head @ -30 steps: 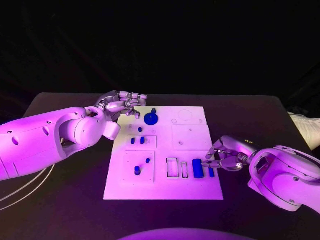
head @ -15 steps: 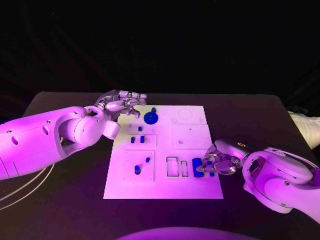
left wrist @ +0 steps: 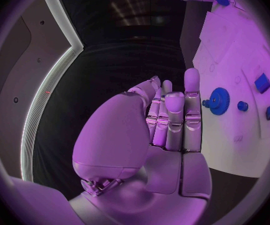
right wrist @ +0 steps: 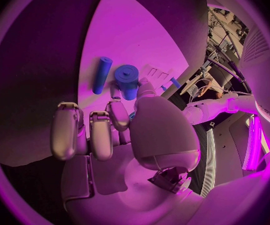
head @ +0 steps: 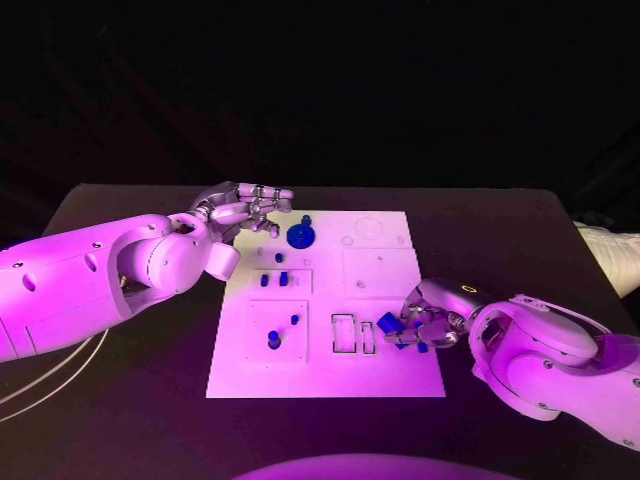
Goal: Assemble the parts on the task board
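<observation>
Pinching the thick blue cylinder (head: 391,324) tilted above the task board (head: 385,268), the right hand (head: 428,322) is hovering beside the slots (head: 355,334); left hand (head: 248,212) is idling, fingers curled on nothing

Our black table (head: 133,400)
We see the white task board (head: 335,375) lying flat on its middle, long side running away from us.

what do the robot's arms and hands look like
Both arms are smooth white shells with rounded, bulbous joint housings. The left arm is thick, with small dark screw holes and thin cables looping below it. The right arm has similar rounded segments. Each ends in a silver, segmented, many-fingered hand: left hand, right hand.
</observation>
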Available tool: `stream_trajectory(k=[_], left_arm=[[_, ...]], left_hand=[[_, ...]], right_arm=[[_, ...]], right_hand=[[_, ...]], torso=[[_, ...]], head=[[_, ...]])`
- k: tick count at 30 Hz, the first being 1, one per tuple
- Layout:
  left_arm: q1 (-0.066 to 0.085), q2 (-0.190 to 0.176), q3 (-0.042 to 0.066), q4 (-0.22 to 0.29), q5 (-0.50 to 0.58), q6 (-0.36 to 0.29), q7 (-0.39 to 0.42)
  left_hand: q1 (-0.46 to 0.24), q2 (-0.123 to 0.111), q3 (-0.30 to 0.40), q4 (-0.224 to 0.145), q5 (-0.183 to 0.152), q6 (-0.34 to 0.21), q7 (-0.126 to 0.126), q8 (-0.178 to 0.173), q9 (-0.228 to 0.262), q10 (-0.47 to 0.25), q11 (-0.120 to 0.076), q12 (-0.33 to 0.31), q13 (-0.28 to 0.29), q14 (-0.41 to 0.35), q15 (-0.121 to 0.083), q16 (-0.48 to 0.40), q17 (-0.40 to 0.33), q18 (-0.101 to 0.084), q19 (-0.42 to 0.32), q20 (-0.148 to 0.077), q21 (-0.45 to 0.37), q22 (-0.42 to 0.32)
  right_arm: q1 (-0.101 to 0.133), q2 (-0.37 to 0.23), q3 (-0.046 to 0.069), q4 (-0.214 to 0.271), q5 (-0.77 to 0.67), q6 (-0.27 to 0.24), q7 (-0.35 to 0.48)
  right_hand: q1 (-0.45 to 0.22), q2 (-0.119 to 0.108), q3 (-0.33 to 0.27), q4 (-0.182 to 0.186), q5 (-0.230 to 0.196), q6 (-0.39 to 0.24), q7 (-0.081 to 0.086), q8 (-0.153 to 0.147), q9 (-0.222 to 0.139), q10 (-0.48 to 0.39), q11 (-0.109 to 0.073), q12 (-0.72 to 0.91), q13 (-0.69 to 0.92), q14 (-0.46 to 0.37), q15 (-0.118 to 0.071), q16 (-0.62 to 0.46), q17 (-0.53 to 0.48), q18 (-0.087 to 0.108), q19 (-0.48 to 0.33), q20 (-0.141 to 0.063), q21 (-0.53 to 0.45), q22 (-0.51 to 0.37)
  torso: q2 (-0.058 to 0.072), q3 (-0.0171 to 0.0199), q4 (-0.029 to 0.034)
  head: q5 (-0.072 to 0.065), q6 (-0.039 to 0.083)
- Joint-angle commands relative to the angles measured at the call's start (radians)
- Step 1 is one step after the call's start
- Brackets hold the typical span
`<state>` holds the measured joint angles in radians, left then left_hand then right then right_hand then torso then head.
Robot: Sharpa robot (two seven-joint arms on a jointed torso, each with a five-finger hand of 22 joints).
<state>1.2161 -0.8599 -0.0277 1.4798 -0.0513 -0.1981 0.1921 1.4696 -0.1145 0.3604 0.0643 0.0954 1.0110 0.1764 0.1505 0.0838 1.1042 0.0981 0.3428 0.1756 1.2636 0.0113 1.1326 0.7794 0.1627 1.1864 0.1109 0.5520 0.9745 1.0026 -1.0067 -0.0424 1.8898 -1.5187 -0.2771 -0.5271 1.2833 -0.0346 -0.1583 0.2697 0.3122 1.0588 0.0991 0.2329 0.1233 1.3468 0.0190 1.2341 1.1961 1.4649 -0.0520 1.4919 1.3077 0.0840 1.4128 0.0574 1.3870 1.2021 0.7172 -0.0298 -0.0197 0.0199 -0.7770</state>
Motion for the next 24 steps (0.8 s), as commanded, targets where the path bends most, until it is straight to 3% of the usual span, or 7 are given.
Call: stream_trajectory(k=[1,5,8,15,17,21,24], left_arm=[[0.0,0.001,0.001,0.001,0.003,0.019,0.002],[0.0,0.0,0.001,0.001,0.003,0.019,0.001],[0.0,-0.001,0.001,0.001,0.003,0.02,0.0],[-0.001,-0.003,0.001,0.003,0.003,0.022,-0.003],[-0.001,-0.003,0.0,0.003,0.003,0.024,-0.003],[-0.001,-0.002,0.0,0.002,0.003,0.028,-0.002],[-0.001,-0.001,0.0,0.002,0.003,0.03,-0.002]], left_hand=[[-0.006,0.004,-0.002,-0.001,0.003,-0.009,0.0,0.006,-0.001,-0.007,-0.003,0.006,0.002,-0.007,0.003,-0.006,-0.001,0.019,0.0,0.004,-0.004,-0.002],[-0.006,0.004,-0.002,-0.001,0.003,-0.009,0.0,0.006,-0.001,-0.007,-0.003,0.006,0.002,-0.007,0.003,-0.006,-0.001,0.019,0.0,0.004,-0.004,-0.002],[-0.006,0.005,-0.002,-0.002,0.003,-0.009,0.0,0.006,-0.001,-0.008,-0.003,0.007,0.002,-0.008,0.003,-0.007,-0.002,0.019,0.0,0.004,-0.004,-0.002],[-0.005,0.005,-0.002,-0.002,0.003,-0.009,0.0,0.007,-0.001,-0.009,-0.003,0.008,0.002,-0.008,0.003,-0.007,-0.003,0.019,0.0,0.004,-0.004,-0.002],[-0.005,0.005,-0.002,-0.002,0.003,-0.009,0.0,0.007,-0.001,-0.009,-0.003,0.008,0.002,-0.008,0.003,-0.007,-0.003,0.019,0.0,0.004,-0.004,-0.002],[-0.009,0.004,-0.005,0.0,0.002,-0.011,0.001,0.007,-0.002,-0.012,-0.002,0.01,0.002,-0.01,0.004,-0.009,-0.006,0.019,0.0,0.005,-0.006,-0.002],[-0.011,0.004,-0.006,0.001,0.002,-0.012,0.002,0.008,-0.002,-0.013,-0.002,0.011,0.002,-0.01,0.005,-0.009,-0.006,0.019,0.0,0.005,-0.006,-0.002]], right_arm=[[-0.012,0.009,-0.008,-0.017,-0.043,0.053,-0.04],[-0.015,0.017,-0.008,-0.019,-0.058,0.058,-0.047],[-0.017,0.019,-0.008,-0.015,-0.061,0.031,-0.048],[-0.018,0.005,-0.007,0.021,-0.009,-0.117,-0.011],[-0.017,-0.003,-0.005,0.039,0.015,-0.167,0.008],[-0.009,-0.009,-0.002,0.063,0.06,-0.227,0.033],[-0.001,-0.009,-0.001,0.068,0.086,-0.232,0.034]], right_hand=[[0.039,0.013,0.006,-0.017,0.004,-0.003,0.0,-0.001,-0.001,0.006,0.0,0.002,0.003,0.079,0.0,0.006,0.121,-0.01,0.003,0.0,0.006,0.001],[0.076,0.025,0.015,-0.035,0.002,0.008,-0.004,0.004,0.003,0.009,-0.004,0.003,0.009,0.08,-0.002,0.01,0.13,-0.01,0.004,-0.001,0.007,0.003],[0.108,0.051,0.034,-0.047,-0.034,0.023,-0.01,0.009,0.009,0.019,-0.009,0.012,0.022,0.081,-0.006,0.012,0.135,-0.011,0.006,-0.004,0.01,0.008],[0.115,0.074,0.051,-0.043,-0.033,0.048,-0.021,0.019,0.019,0.032,-0.019,0.021,0.037,0.083,-0.014,0.016,0.142,-0.013,0.012,-0.011,0.016,0.021],[0.093,0.076,0.047,-0.024,0.002,0.048,-0.023,0.018,0.022,0.035,-0.02,0.021,0.039,0.083,-0.015,0.017,0.144,-0.014,0.013,-0.014,0.018,0.023],[0.033,0.062,0.018,0.019,0.127,0.05,-0.023,0.014,0.029,0.043,-0.021,0.025,0.049,0.084,-0.017,0.02,0.149,-0.016,0.018,-0.017,0.022,0.031],[0.029,0.063,0.014,0.019,0.139,0.05,-0.023,0.014,0.03,0.044,-0.021,0.025,0.051,0.084,-0.017,0.02,0.15,-0.016,0.018,-0.017,0.023,0.032]], torso=[[0.001,-0.0002,0.0008],[0.0,0.0002,-0.0002],[0.0,-0.0003,-0.0003],[0.0,0.0002,-0.0009],[0.0,0.0002,-0.0002],[-0.001,-0.0005,0.001],[-0.001,-0.0013,0.0025]], head=[[-0.002,0.0],[-0.001,-0.001],[-0.001,-0.002],[0.001,0.0],[0.0,0.0],[-0.002,0.001],[-0.003,0.001]])
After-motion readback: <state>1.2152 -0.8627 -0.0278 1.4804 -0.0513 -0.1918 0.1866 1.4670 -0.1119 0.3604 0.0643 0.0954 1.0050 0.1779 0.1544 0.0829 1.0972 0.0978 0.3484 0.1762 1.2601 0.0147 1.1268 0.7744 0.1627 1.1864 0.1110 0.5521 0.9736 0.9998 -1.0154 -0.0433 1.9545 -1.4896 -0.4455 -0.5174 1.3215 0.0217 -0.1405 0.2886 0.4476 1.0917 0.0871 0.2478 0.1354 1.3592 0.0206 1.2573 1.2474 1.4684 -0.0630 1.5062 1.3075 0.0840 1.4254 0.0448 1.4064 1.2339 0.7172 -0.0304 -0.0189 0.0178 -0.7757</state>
